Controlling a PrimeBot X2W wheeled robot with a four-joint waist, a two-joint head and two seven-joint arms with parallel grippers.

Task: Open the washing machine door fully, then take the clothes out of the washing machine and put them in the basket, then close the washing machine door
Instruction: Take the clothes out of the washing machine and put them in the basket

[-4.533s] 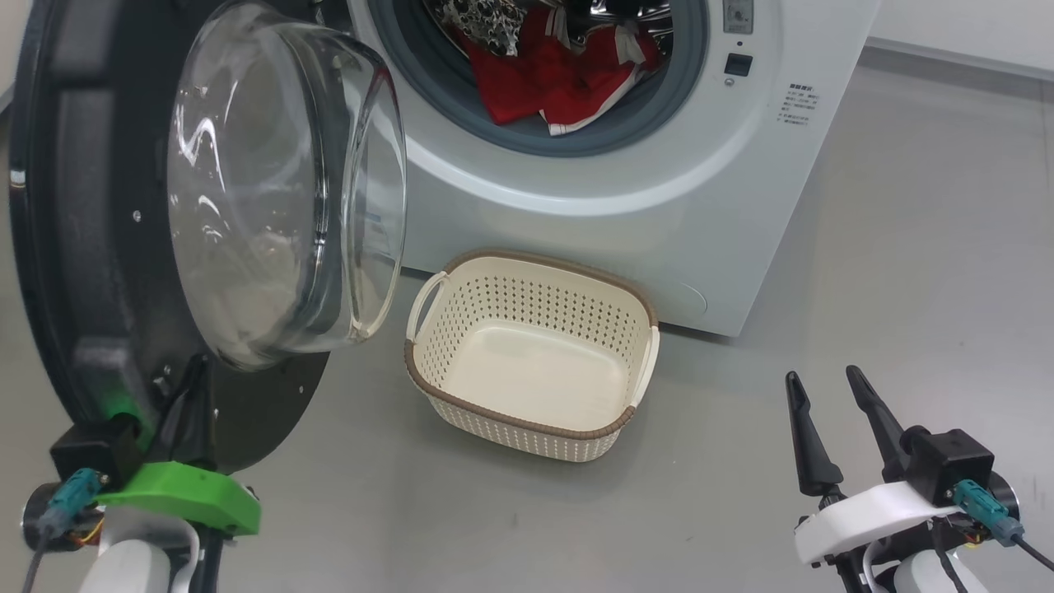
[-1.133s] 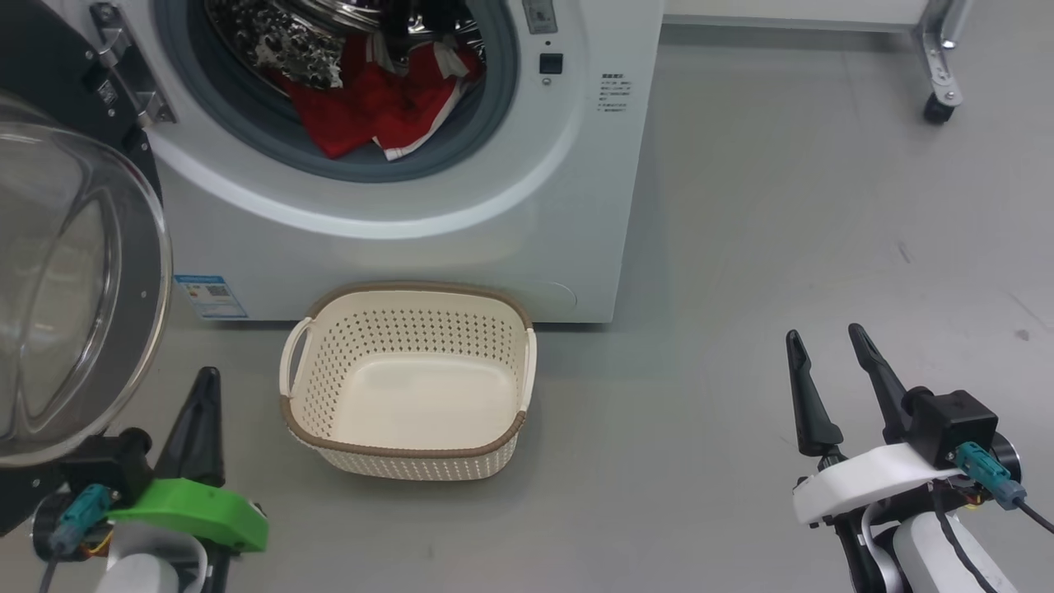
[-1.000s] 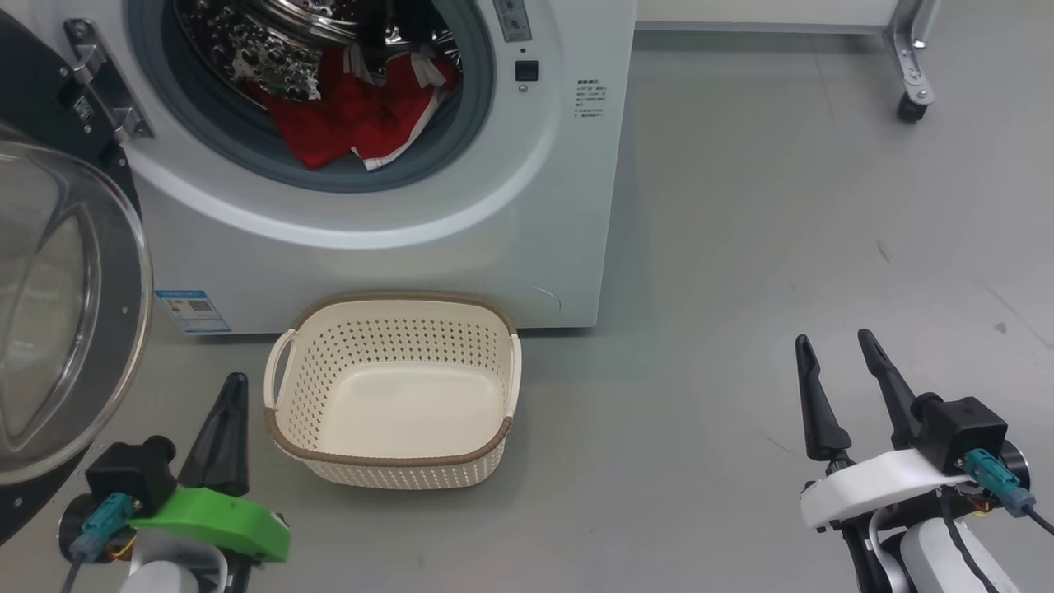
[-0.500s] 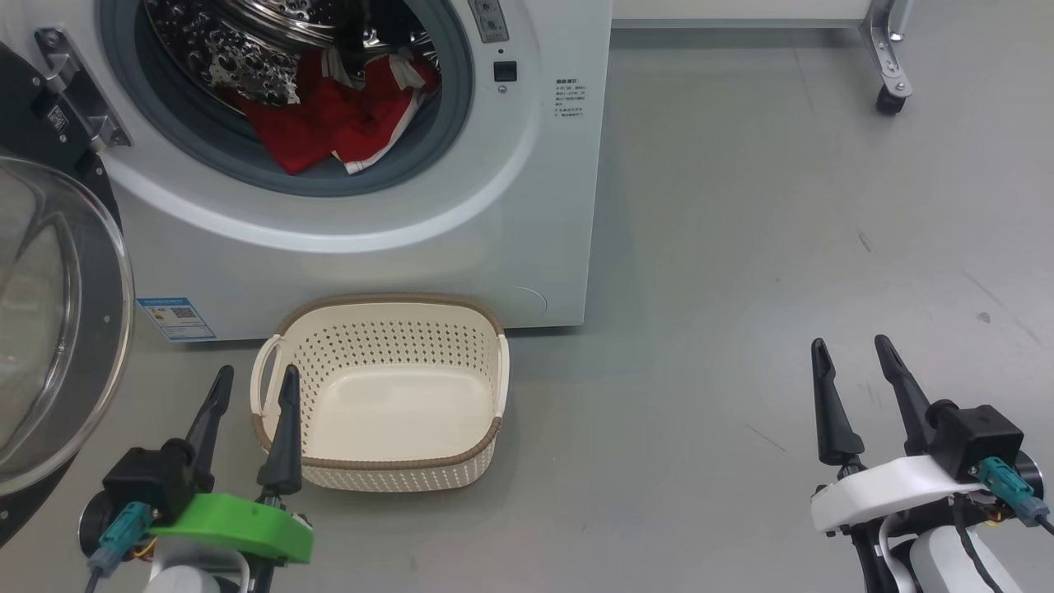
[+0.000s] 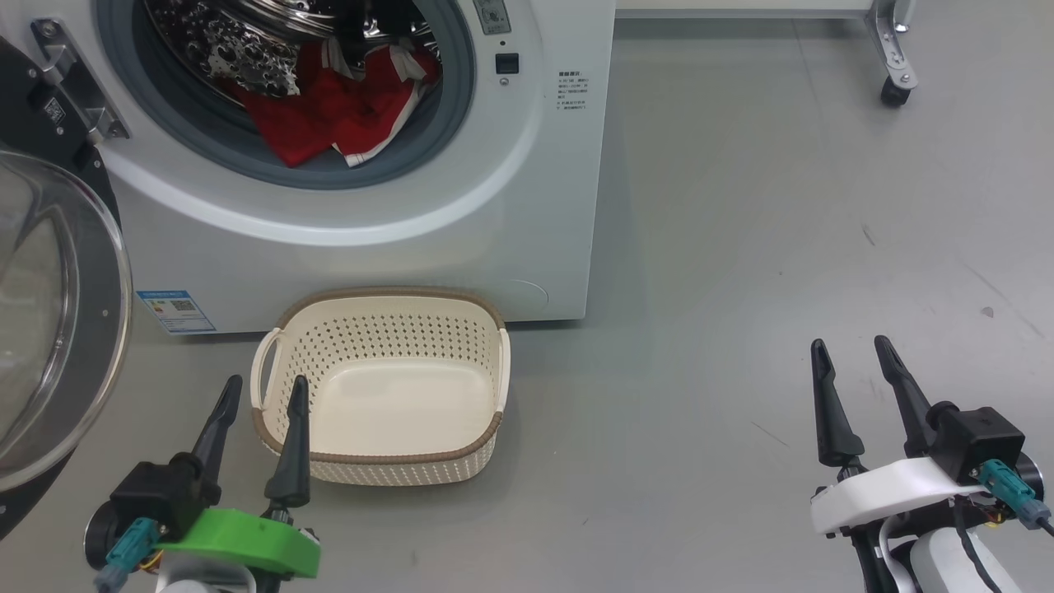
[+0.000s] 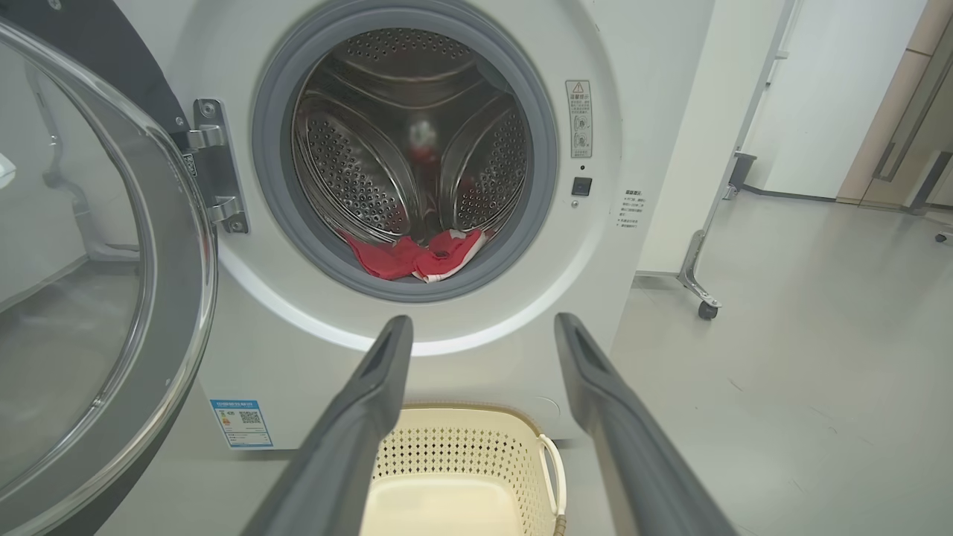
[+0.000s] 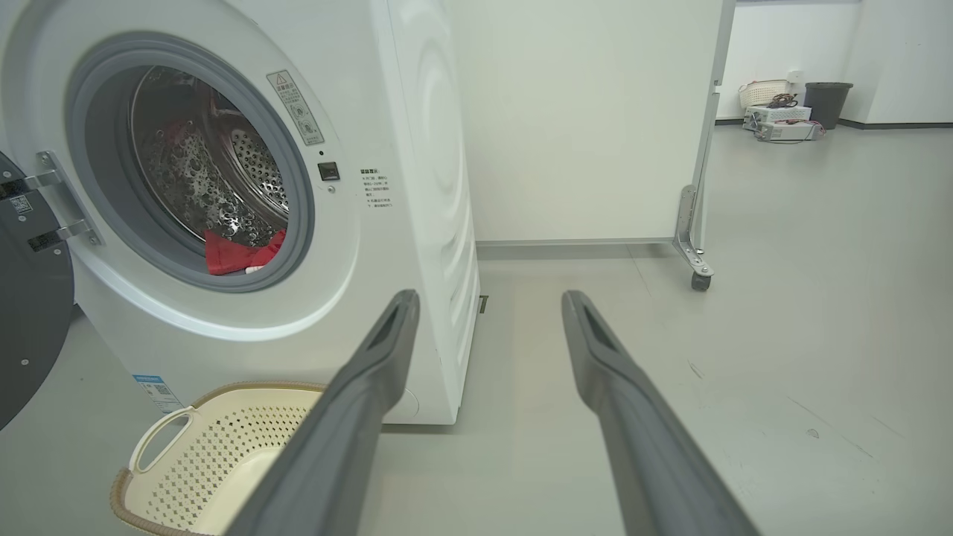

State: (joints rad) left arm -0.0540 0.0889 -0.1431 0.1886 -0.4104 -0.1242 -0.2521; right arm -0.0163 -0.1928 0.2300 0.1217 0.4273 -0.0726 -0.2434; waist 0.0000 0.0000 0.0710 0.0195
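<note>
Far to the left, the washing machine door stands swung wide open on its hinge, its clear domed glass facing into the room. Just beside it, low down, the left gripper has its 2 dark fingers spread wide with nothing between them. From the head view its right finger crosses the near left corner of the basket; I cannot tell whether they touch. The basket sits on the grey floor right in front of the washing machine, and no garment lies in it. A small blue sticker shows on the machine's lower front, left of the basket. Up in the drum mouth, the clothes lie bunched against the lower part of the grey gasket, red with white trim. Well apart to the right, over bare floor, the right gripper points forward with its 2 fingers also spread wide and nothing held.
</note>
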